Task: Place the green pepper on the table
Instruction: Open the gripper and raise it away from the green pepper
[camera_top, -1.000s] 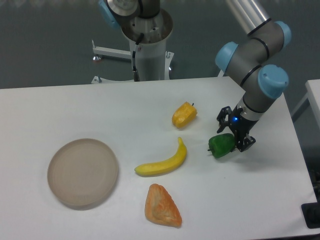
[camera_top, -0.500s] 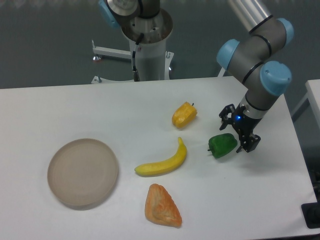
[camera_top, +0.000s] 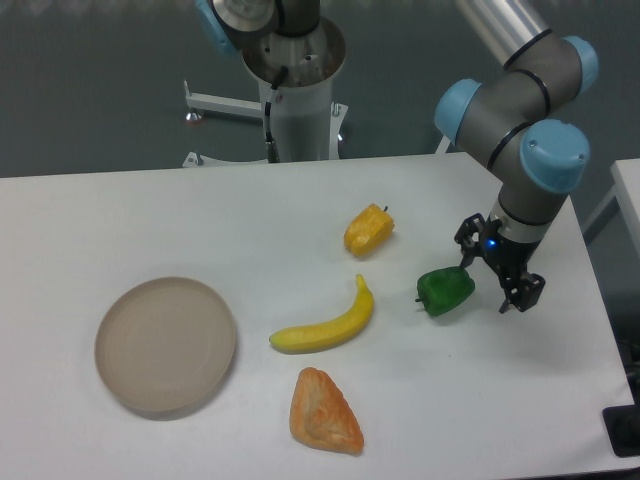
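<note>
The green pepper (camera_top: 444, 291) lies on the white table (camera_top: 150, 220), right of the banana. It is a small, glossy, dark-green lump. My gripper (camera_top: 497, 272) hangs just to the pepper's right, open, with nothing between its black fingers. One finger (camera_top: 468, 237) is close to the pepper's upper right side and the other (camera_top: 524, 292) points away to the right. The pepper is free of the gripper.
A yellow-orange pepper (camera_top: 368, 230) lies above the banana (camera_top: 325, 327). An orange wedge-shaped toy (camera_top: 324, 412) sits near the front edge. A round beige plate (camera_top: 166, 345) is at the left. The table's right edge runs close behind the gripper.
The gripper rose away from the green pepper and drew back to the right. The pepper stays where it was set down.
</note>
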